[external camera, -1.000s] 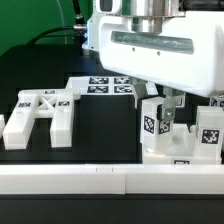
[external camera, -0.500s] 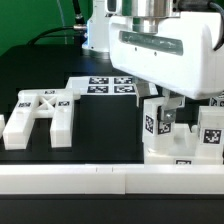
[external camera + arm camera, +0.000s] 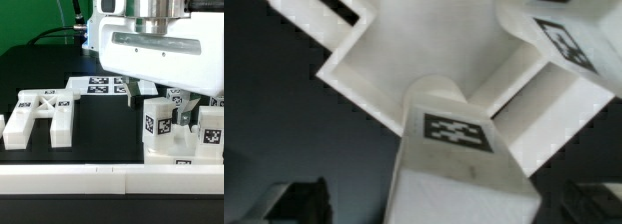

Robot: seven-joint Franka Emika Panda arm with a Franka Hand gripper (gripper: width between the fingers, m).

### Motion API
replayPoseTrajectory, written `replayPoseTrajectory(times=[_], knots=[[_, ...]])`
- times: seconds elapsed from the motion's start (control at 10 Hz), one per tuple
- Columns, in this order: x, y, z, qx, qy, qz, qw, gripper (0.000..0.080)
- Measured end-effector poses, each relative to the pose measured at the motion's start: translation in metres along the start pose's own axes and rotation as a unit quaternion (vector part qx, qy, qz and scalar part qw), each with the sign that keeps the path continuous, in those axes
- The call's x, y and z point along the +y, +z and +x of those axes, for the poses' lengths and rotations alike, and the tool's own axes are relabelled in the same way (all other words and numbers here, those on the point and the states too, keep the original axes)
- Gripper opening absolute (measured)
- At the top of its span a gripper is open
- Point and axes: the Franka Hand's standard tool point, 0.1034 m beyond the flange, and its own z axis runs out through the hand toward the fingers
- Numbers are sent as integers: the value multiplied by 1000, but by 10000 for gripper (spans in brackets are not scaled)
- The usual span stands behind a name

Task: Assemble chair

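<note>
The chair's parts are matte white with black-and-white tags. A cross-braced flat plate [image 3: 40,115] lies at the exterior view's left. At the right stands a group of upright tagged blocks [image 3: 160,135] on a wider white piece [image 3: 180,158]. My gripper [image 3: 159,104] hangs right over this group and is open, with one dark finger [image 3: 133,93] on each side of it. In the wrist view a tagged white bar [image 3: 455,150] runs between the fingertips [image 3: 304,200] of the gripper [image 3: 446,205], with a dark gap beside it on each side. Notched white parts [image 3: 553,75] join the bar beyond it.
The marker board [image 3: 100,87] lies flat on the black table behind the parts. A long white rail [image 3: 100,180] runs along the front edge. The arm's white body [image 3: 160,45] fills the upper right and hides what is behind it.
The fingers were close around the upright block and have spread wide apart, letting it go. The block stays standing where it was. The cross-braced plate has not moved.
</note>
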Motion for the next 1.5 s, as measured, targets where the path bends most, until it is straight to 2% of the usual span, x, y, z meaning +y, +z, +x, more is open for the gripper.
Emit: replayPoseTrajectory(times=[0.4,0.6,1.0,1.3,1.4,1.5], knots=[[-1,-1,0,1,-154,1,988,649],[-4,-1,-1,8,-254,1,967,649],[-6,-1,-2,14,-356,-2,934,649],[-5,-1,-1,17,-455,-13,890,649],[-4,-1,0,18,-504,-19,863,649],[-3,-1,0,18,-510,-21,860,649]])
